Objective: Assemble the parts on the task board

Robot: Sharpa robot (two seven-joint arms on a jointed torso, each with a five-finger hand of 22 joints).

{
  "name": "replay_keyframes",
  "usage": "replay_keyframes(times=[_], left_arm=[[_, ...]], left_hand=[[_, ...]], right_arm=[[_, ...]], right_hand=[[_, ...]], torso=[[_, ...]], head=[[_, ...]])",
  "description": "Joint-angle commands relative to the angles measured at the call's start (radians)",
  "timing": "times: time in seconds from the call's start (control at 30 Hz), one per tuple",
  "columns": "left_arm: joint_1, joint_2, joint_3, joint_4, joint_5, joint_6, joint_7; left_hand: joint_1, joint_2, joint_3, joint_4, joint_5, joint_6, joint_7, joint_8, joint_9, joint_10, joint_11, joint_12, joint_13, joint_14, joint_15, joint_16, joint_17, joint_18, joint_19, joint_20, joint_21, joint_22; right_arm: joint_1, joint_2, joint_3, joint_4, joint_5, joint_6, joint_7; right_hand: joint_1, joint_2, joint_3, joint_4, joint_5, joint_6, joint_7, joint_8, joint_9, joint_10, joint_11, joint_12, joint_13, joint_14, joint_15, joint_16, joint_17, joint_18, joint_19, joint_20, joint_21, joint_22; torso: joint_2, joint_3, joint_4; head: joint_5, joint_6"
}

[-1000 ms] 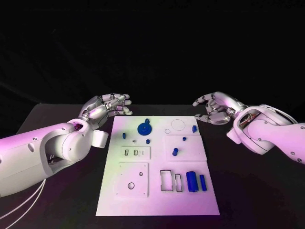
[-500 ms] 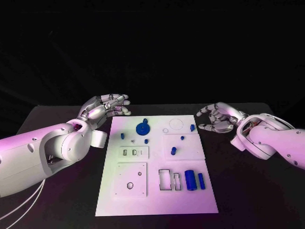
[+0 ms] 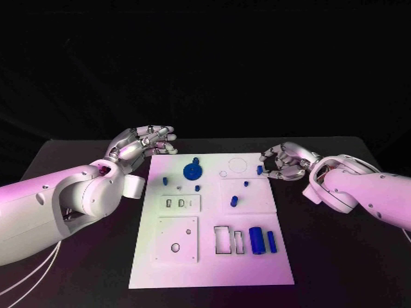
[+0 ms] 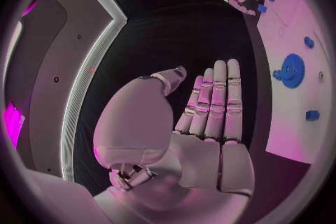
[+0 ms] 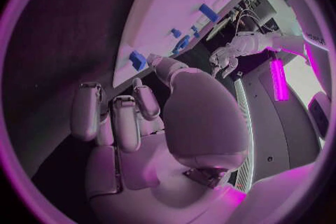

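Note:
The white task board [image 3: 215, 256] lies in the middle of the table. A blue gear [image 3: 194, 171] stands near its far edge, and a small blue peg [image 3: 259, 170] stands at the far right. Two blue cylinders [image 3: 257, 239] lie at the near right, with smaller blue pieces [image 3: 233, 201] mid-board. My right hand [image 3: 284, 162] hovers at the board's far right edge, fingers curved, beside the peg and holding nothing. In the right wrist view, the thumb of that hand [image 5: 154, 117] reaches toward the peg [image 5: 138, 59]. My left hand [image 3: 146, 142] stays off the far left corner; in its wrist view the hand [image 4: 210, 117] has straight fingers and holds nothing.
Empty cut-outs, a round hole [image 3: 175, 247] and rectangular frames [image 3: 223, 240], mark the board's near half. The black table [image 3: 67, 167] surrounds the board. My left forearm [image 3: 58, 205] lies along the board's left side.
My right hand has moved left and nearer, down to the board's far right edge beside the small peg. The left hand has stayed in place.

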Motion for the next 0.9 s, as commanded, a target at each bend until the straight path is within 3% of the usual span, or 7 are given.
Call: replay_keyframes(times=[0.03,0.1,0.6,0.9], left_arm=[[0.0,-0.001,0.0,0.004,0.002,0.017,0.008],[0.0,-0.002,0.0,0.004,0.002,0.016,0.008],[0.0,-0.002,0.0,0.002,0.002,0.018,0.008],[0.0,-0.003,0.0,0.002,0.002,0.019,0.006]], left_hand=[[-0.006,0.0,0.0,0.003,0.001,-0.006,0.037,-0.002,0.001,-0.007,-0.001,0.0,0.002,0.001,0.002,-0.004,0.0,0.005,0.003,0.006,-0.007,-0.001],[-0.006,0.0,0.0,0.003,0.001,-0.006,0.037,-0.002,0.001,-0.007,-0.001,0.0,0.002,0.001,0.002,-0.004,0.0,0.005,0.003,0.006,-0.007,-0.001],[-0.006,0.0,0.0,0.003,0.001,-0.006,0.037,-0.002,0.001,-0.007,-0.001,0.0,0.002,0.001,0.002,-0.004,0.0,0.005,0.003,0.006,-0.007,-0.001],[-0.006,0.0,0.0,0.003,0.001,-0.006,0.037,-0.002,0.001,-0.007,-0.001,0.0,0.002,0.001,0.002,-0.004,0.0,0.005,0.003,0.006,-0.007,-0.001]], right_arm=[[-0.01,0.01,0.0,-0.012,0.018,0.034,-0.018],[-0.015,0.016,0.0,-0.019,0.019,0.036,-0.02],[-0.023,0.036,0.0,-0.052,0.032,0.028,-0.024],[-0.023,0.042,0.0,-0.054,0.033,0.023,-0.019]], right_hand=[[0.003,0.013,0.002,-0.005,-0.002,0.009,-0.001,0.006,0.002,0.005,0.001,0.004,0.002,0.063,0.006,0.003,0.071,0.001,0.006,0.001,0.002,-0.001],[0.004,0.013,0.003,-0.006,-0.001,0.01,-0.001,0.006,0.002,0.005,0.001,0.004,0.002,0.063,0.006,0.003,0.07,0.001,0.006,0.001,0.0,-0.002],[-0.005,0.033,0.007,-0.001,-0.001,0.028,0.003,0.012,0.006,0.013,0.003,0.011,0.012,0.064,0.008,0.004,0.074,0.0,0.01,0.002,0.004,0.004],[-0.01,0.049,0.014,-0.005,-0.001,0.075,0.0,0.036,0.015,0.017,0.001,0.016,0.019,0.065,0.007,0.006,0.076,0.0,0.012,0.002,0.005,0.009]], torso=[[0.004,-0.0011,0.0035],[0.004,0.0,0.0012],[0.003,0.0001,0.0034],[0.004,0.0002,0.0014]], head=[[0.004,-0.002],[0.006,-0.005],[0.004,-0.008],[0.006,-0.008]])
